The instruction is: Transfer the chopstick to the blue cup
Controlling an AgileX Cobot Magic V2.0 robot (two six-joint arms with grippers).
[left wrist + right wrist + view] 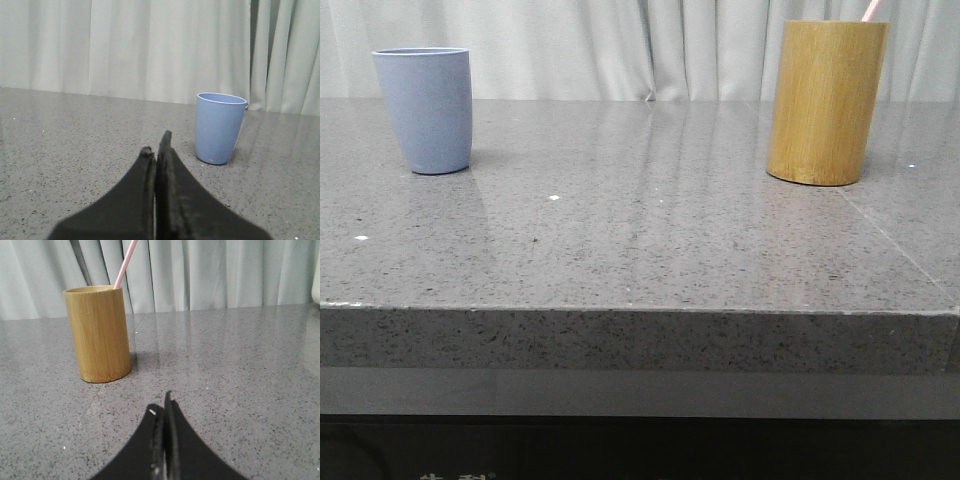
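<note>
The blue cup (424, 108) stands upright at the far left of the grey stone table; it also shows in the left wrist view (219, 127). A pale pink chopstick (870, 10) pokes out of a tall bamboo holder (826, 102) at the far right, and only its top end shows (125, 263). My left gripper (156, 147) is shut and empty, low over the table, short of the blue cup. Just as empty, my right gripper (161, 407) is shut and sits well short of the bamboo holder (98, 333). Neither gripper appears in the front view.
A grey speckled table (640, 230) runs to a front edge near the camera. A pale curtain (620, 45) hangs behind it. A seam in the stone (895, 240) runs from the bamboo holder toward the front right.
</note>
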